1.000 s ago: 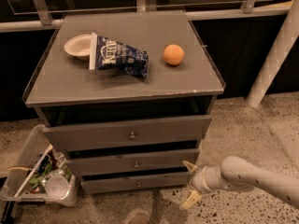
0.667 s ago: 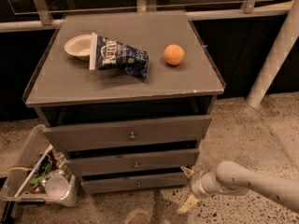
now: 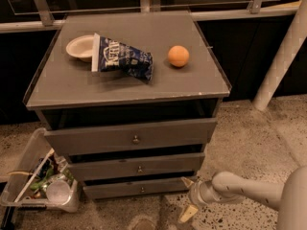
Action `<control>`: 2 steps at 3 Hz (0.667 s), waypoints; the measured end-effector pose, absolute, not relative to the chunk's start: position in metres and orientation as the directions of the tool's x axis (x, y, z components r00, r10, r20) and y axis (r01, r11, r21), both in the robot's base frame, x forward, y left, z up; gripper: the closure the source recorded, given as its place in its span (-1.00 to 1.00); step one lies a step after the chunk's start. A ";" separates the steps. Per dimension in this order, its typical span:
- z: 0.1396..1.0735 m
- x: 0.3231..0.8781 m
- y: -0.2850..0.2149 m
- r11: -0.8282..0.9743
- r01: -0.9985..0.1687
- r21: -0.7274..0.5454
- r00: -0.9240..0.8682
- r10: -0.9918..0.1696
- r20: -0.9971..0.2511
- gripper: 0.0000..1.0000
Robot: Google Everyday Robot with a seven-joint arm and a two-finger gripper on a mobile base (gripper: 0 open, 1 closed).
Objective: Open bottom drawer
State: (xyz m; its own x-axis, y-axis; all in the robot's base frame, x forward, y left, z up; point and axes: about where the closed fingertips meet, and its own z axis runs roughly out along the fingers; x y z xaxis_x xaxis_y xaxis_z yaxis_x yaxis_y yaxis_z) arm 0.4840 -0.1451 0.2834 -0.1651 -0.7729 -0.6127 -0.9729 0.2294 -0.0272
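On the floor to the left of the bench (image 3: 192,83), one clear plastic bin (image 3: 23,152) is seen, filled with mixed rubbish. On the grey bench top three things are counted. One pale bowl (image 3: 78,47) is at the back left. One blue snack bag (image 3: 125,59) lies against the bowl's right side. One orange (image 3: 178,56) is placed right of the middle, apart from the bag.

In the front of the bench three grey drawers are counted, each with one small round knob at its centre. The bottom drawer (image 3: 115,189) is the lowest and narrowest of them, just above the floor, and only its front is shown.

One gripper (image 3: 187,198) is found low at the front right corner of the bench, beside the right end of the bottom drawer. Its two fingers are spread apart, one above the other, with empty space between them. Whether the upper finger touches the drawer front cannot be told. One pale arm (image 3: 249,191) is seen reaching in from the right.

To the right of the bench one white post (image 3: 283,56) is seen, leaning. The floor (image 3: 240,143) is speckled stone. Behind the bench a metal rail (image 3: 19,26) runs along a dark wall.
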 end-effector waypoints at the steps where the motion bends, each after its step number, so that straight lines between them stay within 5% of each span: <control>1: 0.283 0.484 -0.145 0.229 -0.973 -0.027 -0.165 -0.773 -0.613 -1.00; 2: 0.275 0.489 -0.140 0.211 -0.977 -0.034 -0.144 -0.764 -0.629 -1.00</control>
State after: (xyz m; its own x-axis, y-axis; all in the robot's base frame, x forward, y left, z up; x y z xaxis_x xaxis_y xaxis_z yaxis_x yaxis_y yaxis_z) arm 0.4886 -0.1397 0.2748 -0.1436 -0.7637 -0.6294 -0.9768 0.2115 -0.0337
